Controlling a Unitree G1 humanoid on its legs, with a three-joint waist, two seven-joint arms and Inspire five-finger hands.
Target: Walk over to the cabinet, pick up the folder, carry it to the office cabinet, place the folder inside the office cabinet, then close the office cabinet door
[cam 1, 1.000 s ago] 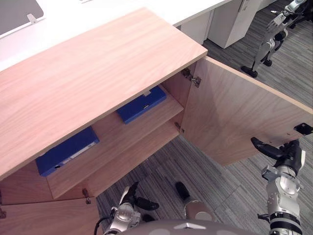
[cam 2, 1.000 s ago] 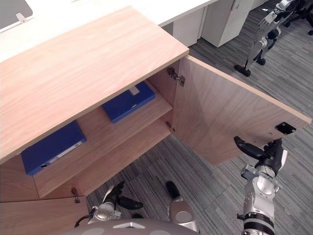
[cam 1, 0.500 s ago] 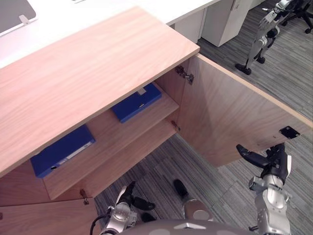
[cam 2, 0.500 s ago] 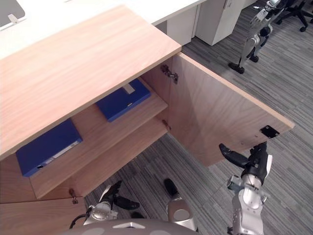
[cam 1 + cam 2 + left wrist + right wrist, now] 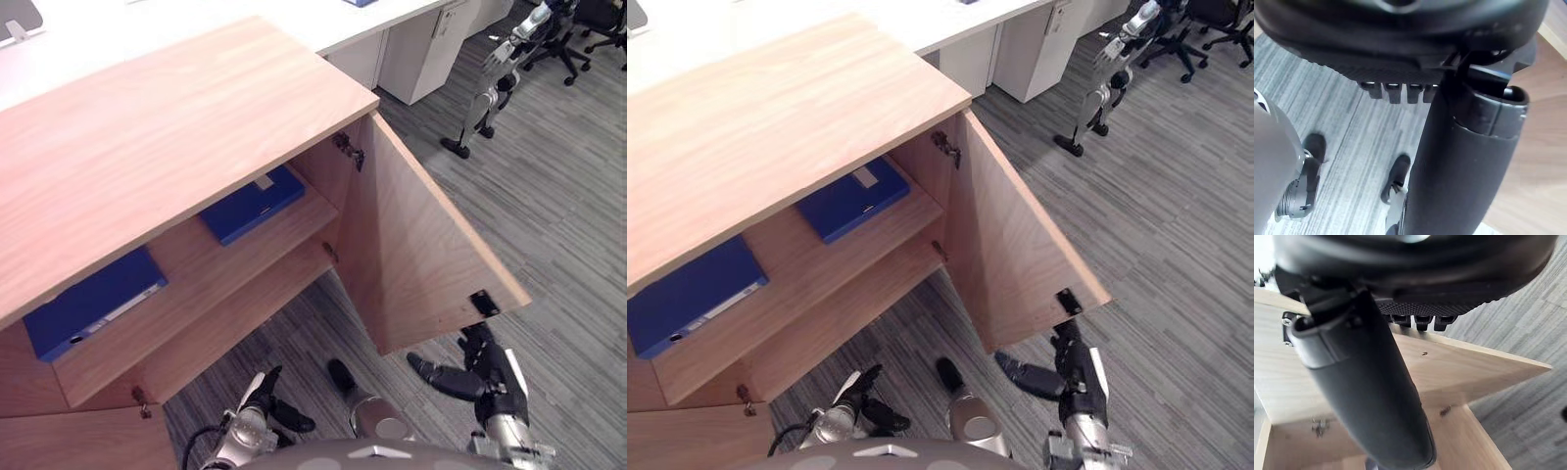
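With the blue folders [image 5: 254, 204] shelved, door-closing is in hand — the right robot hand [image 5: 480, 374], open and empty at the door [image 5: 411, 255]'s free edge, must push it shut.

Both hands low before the body, open and empty.
The right hand [image 5: 487, 375] is tilted forward at the end of the right arm [image 5: 507, 439], fingers straight and reaching toward the door's free edge, thumb stretched out to the robot's left. The left hand [image 5: 263, 399] sits low at the lower left, fingers relaxed, thumb held apart from them.
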